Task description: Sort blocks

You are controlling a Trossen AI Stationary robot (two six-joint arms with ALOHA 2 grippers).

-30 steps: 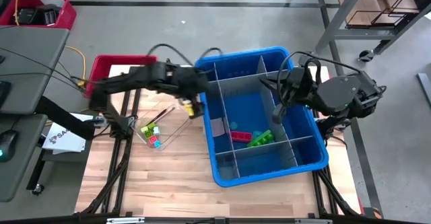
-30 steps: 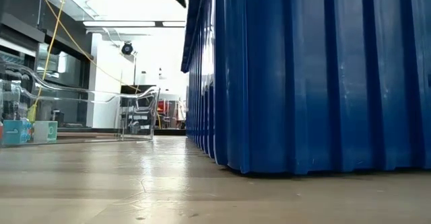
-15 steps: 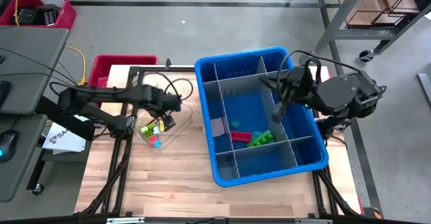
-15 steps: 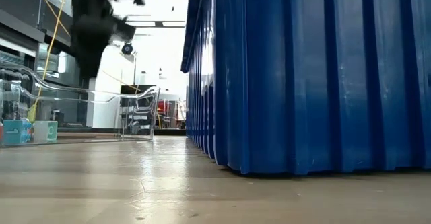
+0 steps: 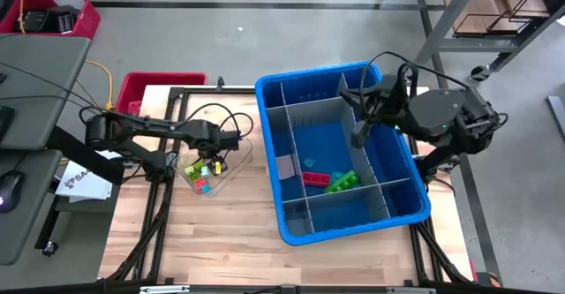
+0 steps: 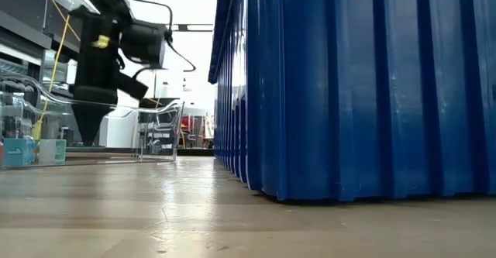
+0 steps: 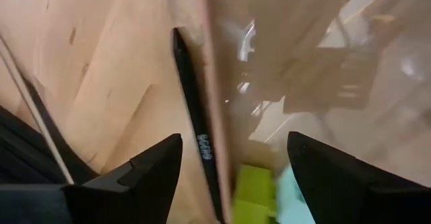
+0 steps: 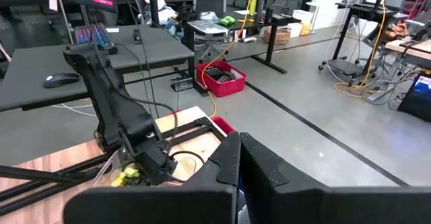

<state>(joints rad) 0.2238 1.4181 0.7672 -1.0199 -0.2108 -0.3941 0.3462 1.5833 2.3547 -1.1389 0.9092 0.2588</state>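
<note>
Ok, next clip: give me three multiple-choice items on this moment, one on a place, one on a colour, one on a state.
1. The left gripper is over:
A. the clear container
B. the blue bin
C. the red crate

2. The long block beside the red block in the bin is:
A. yellow
B. green
C. orange

3. The right gripper is:
A. holding a block
B. wide open
C. shut, empty

Key: 1 A, it hangs above the container's loose blocks; 2 B, the green block touches the red one; 3 C, fingers together, nothing between.

Wooden table [image 5: 229,232]; blue bin [image 5: 402,207], clear container [image 5: 231,166]
</note>
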